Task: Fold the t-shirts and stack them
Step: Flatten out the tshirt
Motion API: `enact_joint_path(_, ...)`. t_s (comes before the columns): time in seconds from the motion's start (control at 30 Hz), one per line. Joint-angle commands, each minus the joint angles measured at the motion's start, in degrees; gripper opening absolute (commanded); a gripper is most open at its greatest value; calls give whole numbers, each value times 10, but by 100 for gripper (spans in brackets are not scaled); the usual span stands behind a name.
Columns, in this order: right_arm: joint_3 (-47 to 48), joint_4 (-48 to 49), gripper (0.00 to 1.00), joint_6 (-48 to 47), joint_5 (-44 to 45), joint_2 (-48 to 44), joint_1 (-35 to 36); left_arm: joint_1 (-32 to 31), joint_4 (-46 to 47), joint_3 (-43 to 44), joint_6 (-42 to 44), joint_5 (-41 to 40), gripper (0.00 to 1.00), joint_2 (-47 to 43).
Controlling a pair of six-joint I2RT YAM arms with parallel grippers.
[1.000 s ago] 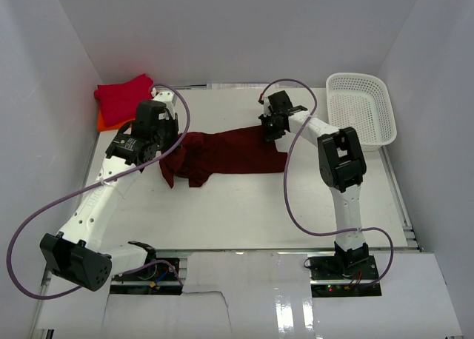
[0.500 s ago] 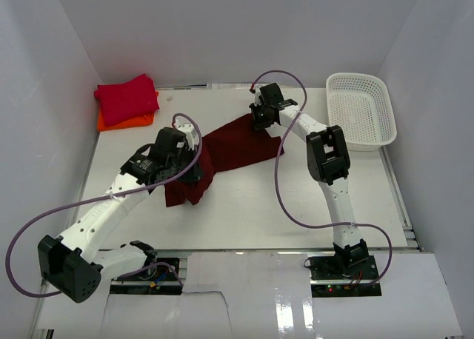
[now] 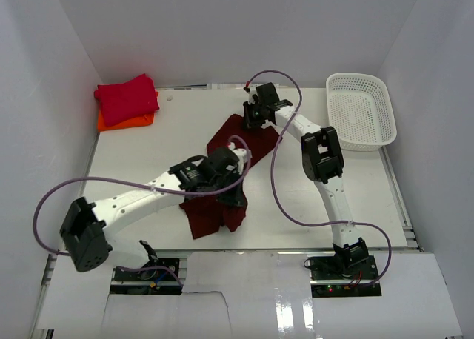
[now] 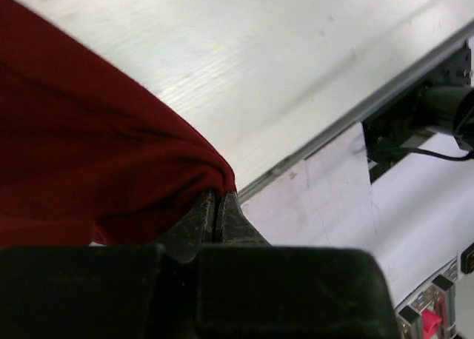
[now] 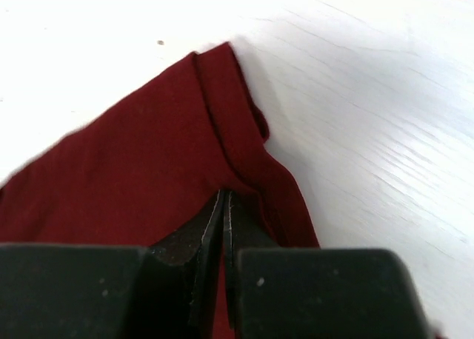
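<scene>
Middle of the table: the dark maroon t-shirt [image 3: 209, 215] lies in a long slanted strip on the white table [image 3: 141, 161]. One end is far from the arm bases and the other end is close to them. The left arm crosses over its middle and hides part of it.

Left arm: the left gripper [image 4: 218, 200] is at the near end of the strip, close to the front edge of the table. Its two fingers are squeezed together on a bunched bit of the maroon cloth. The cloth folds down into the fingertips.

Right arm: the right gripper [image 5: 224, 197] is at the far end of the strip. Its fingers are pinched tight on the maroon cloth, just beside a stitched hem. The cloth around it looks flat and smooth on the table.

Far left corner: the red t-shirt [image 3: 126, 96] is folded and sits on top of the orange t-shirt [image 3: 133, 121]. Only a thin edge of the orange one peeks out on the near side. Both are well apart from the maroon one.

Far right corner: the white mesh basket [image 3: 361, 111] sits by the right wall, well apart from all the shirts.
</scene>
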Motion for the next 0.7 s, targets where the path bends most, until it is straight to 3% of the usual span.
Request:
enact_joint_path(0.0, 30, 5, 9, 11, -34, 22, 9, -73, 43, 82, -22, 4, 0, 66)
enact_joint_path(0.23, 43, 9, 9, 6, -82, 28, 8, -168, 71, 193, -27, 7, 0, 177)
enact_joint_path(0.53, 25, 21, 8, 6, -115, 8, -12, -190, 104, 222, -32, 37, 0, 188)
enact_joint_path(0.6, 22, 21, 18, 6, -113, 3, -15, -191, 102, 220, -32, 28, 0, 188)
enact_joint_path(0.63, 18, 21, 37, 6, -111, 0, -15, -192, 100, 217, -31, 22, 4, 184)
enact_joint_path(0.67, 16, 21, 42, 6, -107, -2, -17, -191, 98, 216, -30, 17, 10, 180)
